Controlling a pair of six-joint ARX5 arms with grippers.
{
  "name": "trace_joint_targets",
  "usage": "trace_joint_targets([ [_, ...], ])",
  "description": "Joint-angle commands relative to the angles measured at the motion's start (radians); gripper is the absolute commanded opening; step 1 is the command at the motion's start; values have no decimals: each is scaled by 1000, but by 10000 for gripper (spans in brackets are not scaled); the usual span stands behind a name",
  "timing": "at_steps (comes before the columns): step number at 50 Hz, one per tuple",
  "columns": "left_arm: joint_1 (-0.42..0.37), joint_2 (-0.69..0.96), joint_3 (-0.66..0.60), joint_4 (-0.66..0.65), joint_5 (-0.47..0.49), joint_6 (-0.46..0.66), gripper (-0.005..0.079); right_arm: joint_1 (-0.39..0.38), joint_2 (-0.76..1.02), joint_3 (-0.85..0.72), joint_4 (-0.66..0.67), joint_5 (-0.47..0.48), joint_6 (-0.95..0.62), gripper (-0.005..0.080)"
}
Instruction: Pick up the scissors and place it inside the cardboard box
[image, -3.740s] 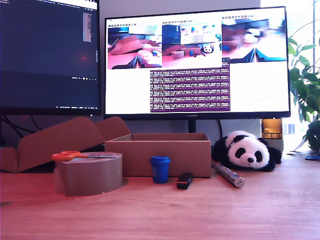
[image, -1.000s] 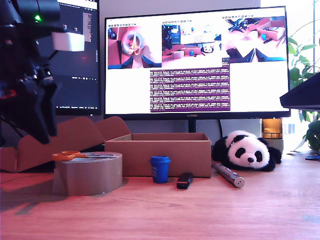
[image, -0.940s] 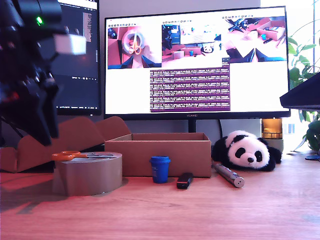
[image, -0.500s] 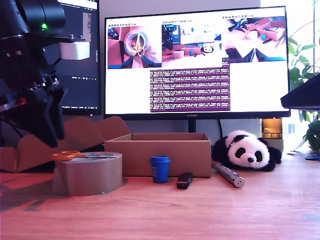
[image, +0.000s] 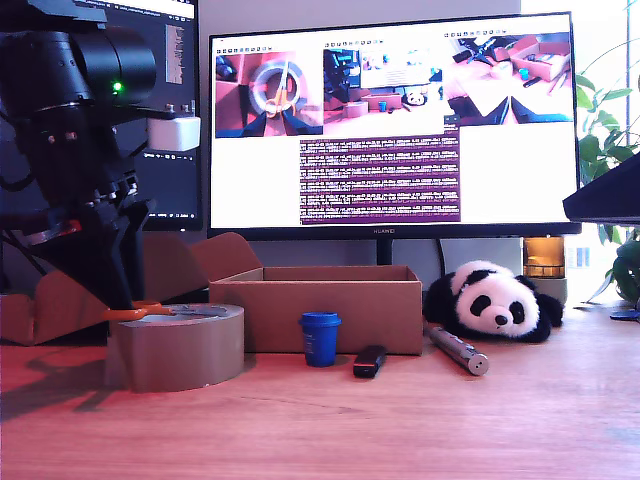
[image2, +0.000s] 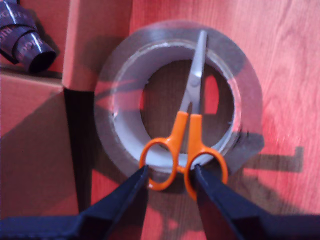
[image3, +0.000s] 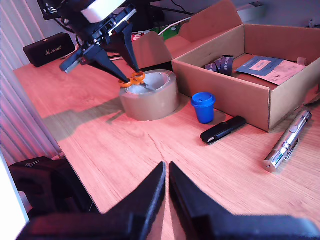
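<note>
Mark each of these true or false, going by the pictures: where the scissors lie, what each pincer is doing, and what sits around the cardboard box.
1. The scissors lie across the top of the tape roll. True.
2. My first pincer is open, its fingers by the orange handles. True.
3. My second pincer grips the blue cup. False: it hangs over bare table, nearly shut, holding nothing.
4. The cardboard box already holds the scissors. False: they are still on the tape roll.
5. The panda toy lies at the exterior view's right of the cardboard box. True.
</note>
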Motion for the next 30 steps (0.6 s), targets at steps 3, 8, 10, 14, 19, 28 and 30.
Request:
trace_joint_targets([
  [3,-11,33,4,0,8,0,256,-2,5,-9,4,2,-4,-11],
  [8,-21,35,4,-9,12,0,251,-2,5,-9,4,13,-4,-11],
  [10,-26,35,4,-9,15,0,250,-2,5,-9,4,24,-4,-11],
  [14,-35,35,4,-15,15,1,222,-2,5,-9,5,35,-4,-11],
  [19,-45,36,4,-33,15,3,193,-2,5,-9,4,46,-4,-11],
  [28,-50,36,4,-66,15,3,159,-2,5,-9,4,48,-4,-11],
  [30,-50,36,4,-72,16,5,143,-2,5,-9,4,49,-3,-11],
])
